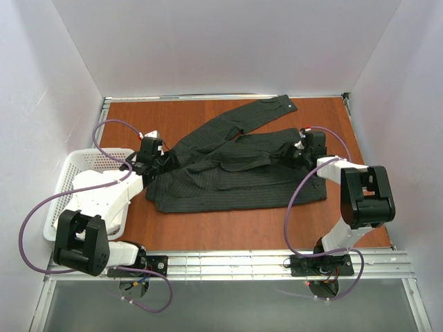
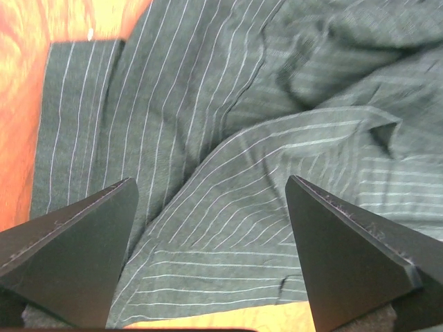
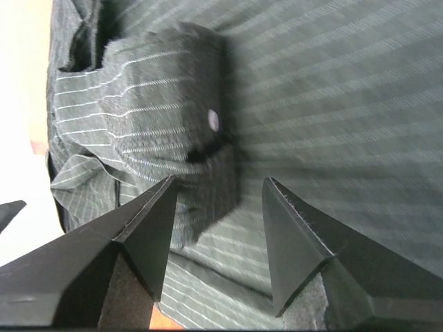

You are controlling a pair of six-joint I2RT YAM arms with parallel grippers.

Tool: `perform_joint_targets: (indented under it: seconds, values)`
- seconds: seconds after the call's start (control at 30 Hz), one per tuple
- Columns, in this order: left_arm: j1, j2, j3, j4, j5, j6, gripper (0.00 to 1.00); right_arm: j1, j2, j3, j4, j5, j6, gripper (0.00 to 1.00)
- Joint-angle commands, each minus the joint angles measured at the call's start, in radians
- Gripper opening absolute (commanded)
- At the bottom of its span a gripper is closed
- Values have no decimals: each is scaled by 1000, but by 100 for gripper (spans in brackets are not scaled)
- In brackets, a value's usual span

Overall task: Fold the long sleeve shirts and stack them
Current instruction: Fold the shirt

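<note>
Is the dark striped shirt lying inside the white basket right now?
No, the shirt is spread on the wooden table, beside the white basket.

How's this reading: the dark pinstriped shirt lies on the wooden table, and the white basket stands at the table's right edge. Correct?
Not quite: the white basket stands at the left edge of the table, not the right, as the top external view shows. The dark pinstriped shirt does lie on that wooden table.

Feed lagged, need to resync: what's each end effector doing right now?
Left end effector: open, holding nothing, above the shirt.
Right end effector: open, holding nothing, above the shirt.
</note>
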Motion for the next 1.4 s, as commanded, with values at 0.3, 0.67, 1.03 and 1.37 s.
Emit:
perform_joint_targets:
  seconds: [0.3, 0.67, 1.03, 1.37]
  values:
    - [10, -8, -27, 32, 8, 43, 82, 163, 150, 175, 47, 60, 21, 50]
    - [10, 2, -30, 32, 31, 40, 81, 266, 198, 276, -166, 337, -37, 56]
    - [13, 3, -30, 32, 43, 37, 81, 284, 190, 272, -219, 351, -2, 67]
    - [12, 3, -32, 32, 46, 38, 81, 286, 175, 264, -219, 337, -16, 30]
